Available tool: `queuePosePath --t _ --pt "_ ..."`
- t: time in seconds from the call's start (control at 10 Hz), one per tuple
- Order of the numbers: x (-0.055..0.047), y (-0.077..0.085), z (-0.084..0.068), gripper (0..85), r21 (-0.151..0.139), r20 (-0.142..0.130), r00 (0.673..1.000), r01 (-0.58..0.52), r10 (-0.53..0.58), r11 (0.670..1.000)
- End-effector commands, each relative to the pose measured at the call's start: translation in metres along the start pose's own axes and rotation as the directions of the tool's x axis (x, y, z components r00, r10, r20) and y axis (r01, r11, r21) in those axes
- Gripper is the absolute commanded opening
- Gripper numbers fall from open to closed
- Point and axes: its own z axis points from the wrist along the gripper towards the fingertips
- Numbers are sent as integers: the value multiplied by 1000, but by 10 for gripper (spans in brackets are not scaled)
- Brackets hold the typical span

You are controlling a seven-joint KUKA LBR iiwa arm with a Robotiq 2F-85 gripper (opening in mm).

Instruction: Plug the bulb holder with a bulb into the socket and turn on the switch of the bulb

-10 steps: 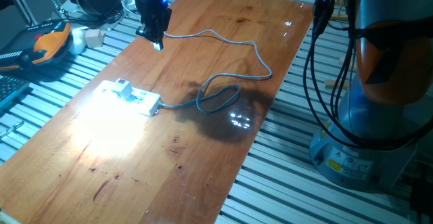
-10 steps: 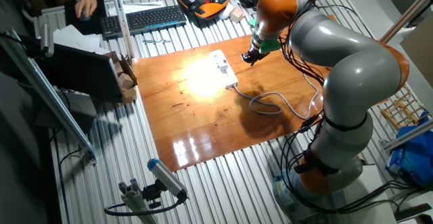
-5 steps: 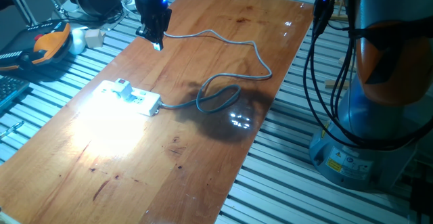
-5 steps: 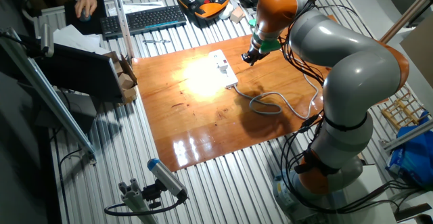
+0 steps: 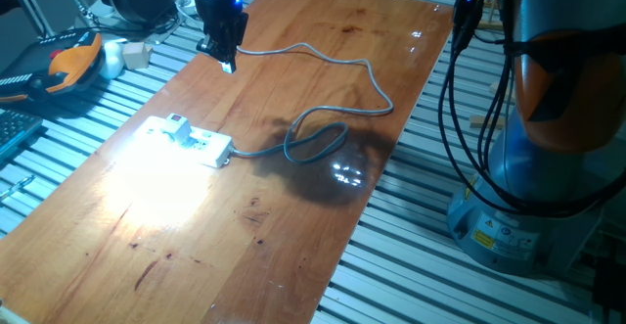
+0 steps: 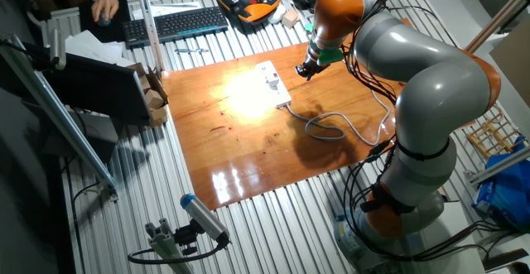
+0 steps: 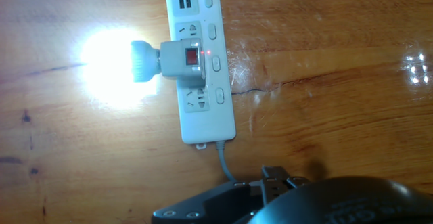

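The socket (image 7: 203, 112) is a long white power strip lying on the wooden table, also seen in the fixed views (image 5: 201, 143) (image 6: 274, 84). The bulb holder (image 7: 184, 61), a small white box with a red mark, sits plugged into a middle outlet. Its bulb (image 7: 111, 65) points left and glows brightly, throwing a glare on the wood (image 5: 147, 182). My gripper (image 5: 227, 62) (image 6: 303, 70) hangs above the table's far edge, well apart from the strip. Its dark fingers (image 7: 267, 183) appear together with nothing held.
The strip's grey cable (image 5: 318, 138) loops across the table's middle and runs toward the far edge. An orange teach pendant (image 5: 73, 58) and a keyboard (image 6: 178, 21) lie off the table. The robot base (image 5: 518, 207) stands to the right.
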Motion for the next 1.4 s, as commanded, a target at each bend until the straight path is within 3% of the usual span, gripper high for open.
queuePosePath --t 0.0,1.3 --pt "0 0 0 0 0 0 1000 0 0 1000" --pt "1 2 1 0 7 11 1000 -16 16 1000"
